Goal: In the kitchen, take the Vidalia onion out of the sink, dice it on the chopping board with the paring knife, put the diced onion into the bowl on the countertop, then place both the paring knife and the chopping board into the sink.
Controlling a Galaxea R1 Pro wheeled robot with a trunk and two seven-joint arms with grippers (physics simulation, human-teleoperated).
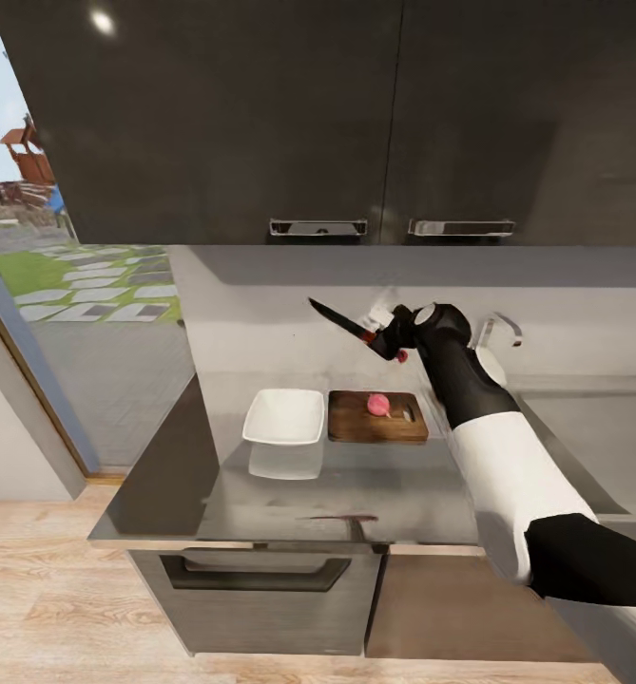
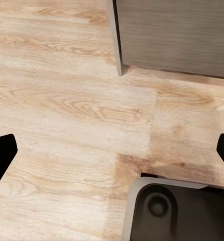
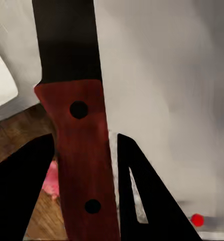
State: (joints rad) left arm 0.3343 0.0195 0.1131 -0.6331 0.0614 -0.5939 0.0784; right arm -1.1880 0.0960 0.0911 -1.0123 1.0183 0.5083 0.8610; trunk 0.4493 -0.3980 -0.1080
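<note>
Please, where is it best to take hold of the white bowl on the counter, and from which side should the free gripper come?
Probably grip the bowl by its rim, coming from above over the left edge. Its sides flare outward, so only the thin rim offers a hold, and the chopping board stands close on its right.
</note>
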